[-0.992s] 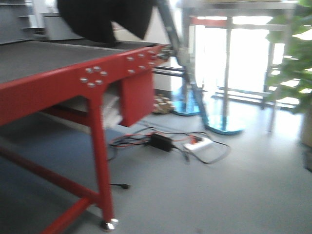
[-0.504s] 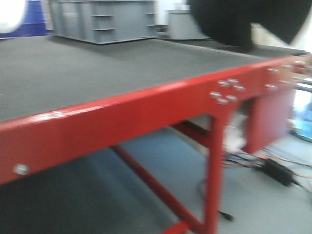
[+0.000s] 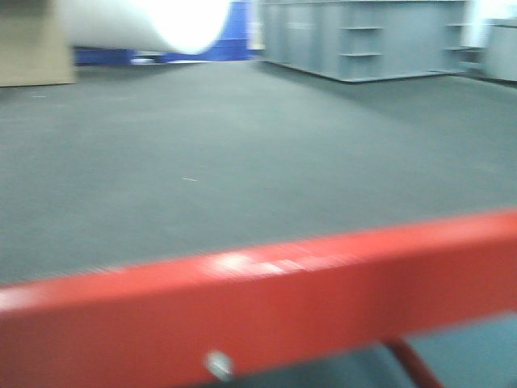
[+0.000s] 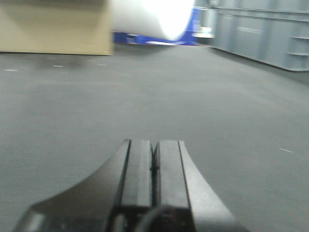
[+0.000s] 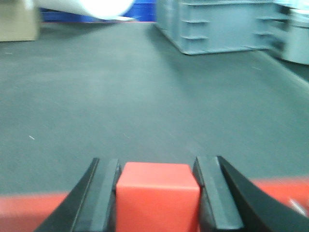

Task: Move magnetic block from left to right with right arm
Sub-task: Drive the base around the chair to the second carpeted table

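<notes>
Carrying the magnetic block [image 5: 158, 198] looks like the step in hand. The right gripper [image 5: 157, 169] has its jaws closed on the red cube, one pad flush against each side face. Cube and gripper sit on the near side of the red table rail [image 5: 282, 193], which shows behind them to both sides. What lies under the cube cannot be seen.

To do this well, I would hold the squeeze steady and lift enough to clear the rail. The cube should travel level straight ahead, and the jaws should part only once it rests flat on the grey mat [image 5: 145, 87] beyond the rail. A magnet may tug toward the rail if that is steel, so a wide berth seems wise.

Only the right wrist view shows the block. The left wrist view shows the left gripper [image 4: 154, 154], jaws pressed together on nothing, over the mat with the rail out of sight. The front view shows neither gripper. It gives the rail's face with a bolt [image 3: 216, 364] and the bare mat behind it.

Farthest from the rail, along the mat's back edge, stand a cardboard box [image 4: 53, 26], a white roll [image 3: 145, 20] and a grey crate [image 5: 217, 24].
</notes>
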Robot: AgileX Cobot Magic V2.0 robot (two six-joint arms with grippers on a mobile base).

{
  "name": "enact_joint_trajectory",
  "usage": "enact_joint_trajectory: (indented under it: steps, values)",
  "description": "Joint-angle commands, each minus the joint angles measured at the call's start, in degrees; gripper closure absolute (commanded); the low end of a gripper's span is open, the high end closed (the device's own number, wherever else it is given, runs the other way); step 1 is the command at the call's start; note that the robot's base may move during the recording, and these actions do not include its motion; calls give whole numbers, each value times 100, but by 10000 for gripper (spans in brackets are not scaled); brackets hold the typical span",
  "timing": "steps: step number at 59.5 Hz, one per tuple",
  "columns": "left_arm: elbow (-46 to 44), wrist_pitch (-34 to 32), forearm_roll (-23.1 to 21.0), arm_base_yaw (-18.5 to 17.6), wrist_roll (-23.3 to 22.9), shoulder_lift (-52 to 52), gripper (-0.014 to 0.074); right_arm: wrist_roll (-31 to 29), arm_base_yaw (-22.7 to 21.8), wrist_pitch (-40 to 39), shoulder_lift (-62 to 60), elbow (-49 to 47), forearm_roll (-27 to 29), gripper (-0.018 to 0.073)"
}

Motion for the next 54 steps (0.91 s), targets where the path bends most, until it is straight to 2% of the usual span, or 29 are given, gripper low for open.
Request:
enact_joint_trajectory:
  steps: [1,54]
  values:
    - [59,-516,0,-25,-25,-78,713,-55,-28,-481,101,-151,-26,412]
    - [59,-516,0,-25,-25,-78,713,-55,-28,-481,101,-151,-26,412]
